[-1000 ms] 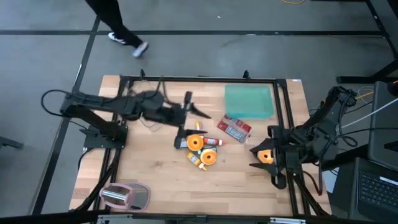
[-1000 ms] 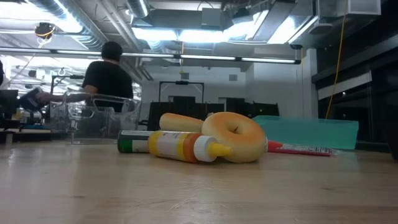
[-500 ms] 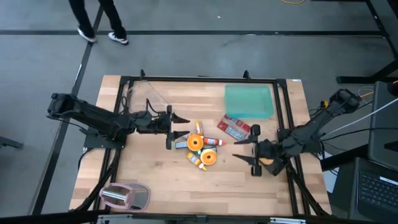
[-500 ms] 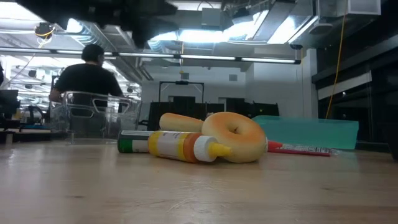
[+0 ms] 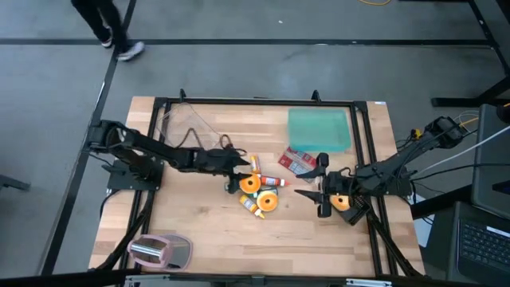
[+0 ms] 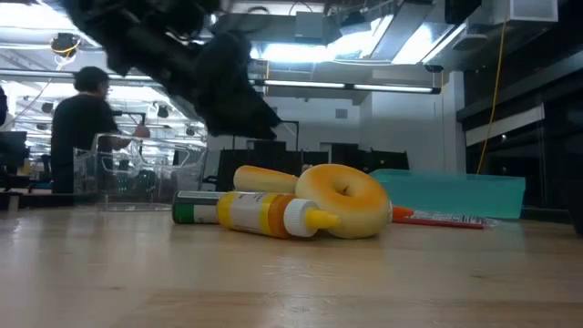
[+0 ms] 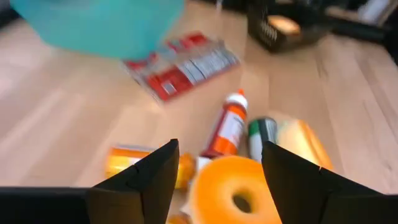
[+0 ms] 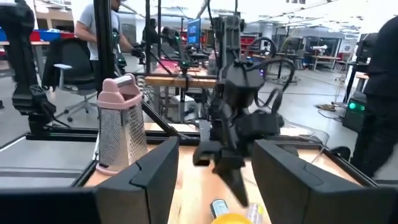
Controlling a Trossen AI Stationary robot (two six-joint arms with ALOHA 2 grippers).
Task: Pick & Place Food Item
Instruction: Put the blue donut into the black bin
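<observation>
In the high view, near the centre of the frame, a cluster of toy food lay on the light wooden table [image 5: 199,215]: an orange ring-shaped doughnut [image 5: 250,183], a second orange doughnut [image 5: 267,202] just lower right of it, a small yellow squeeze bottle [image 5: 252,205] beside them, and a red-orange sauce bottle [image 5: 272,182] to the right of the first doughnut. The left gripper [image 5: 241,165] reached in from the left of the frame and hung just above and left of that cluster, its dark fingers [image 7: 153,173] spread apart with the first doughnut showing between them and nothing pinched. The right gripper [image 5: 311,193] sat right of centre, pointing left toward the cluster and well apart from it, its fingers [image 8: 281,180] also spread and empty. A flat red-and-white snack packet [image 5: 300,163] lay between the cluster and a teal rectangular tray [image 5: 319,129] in the upper right of the table. A pink box grater [image 5: 161,250] lay at the lower left edge. From table height the doughnut [image 6: 343,200] leaned against the yellow bottle [image 6: 265,214], with the other doughnut, seen edge-on, behind them. A person [image 6: 80,122] in dark clothing stood in the room behind, at the left of that frame.
</observation>
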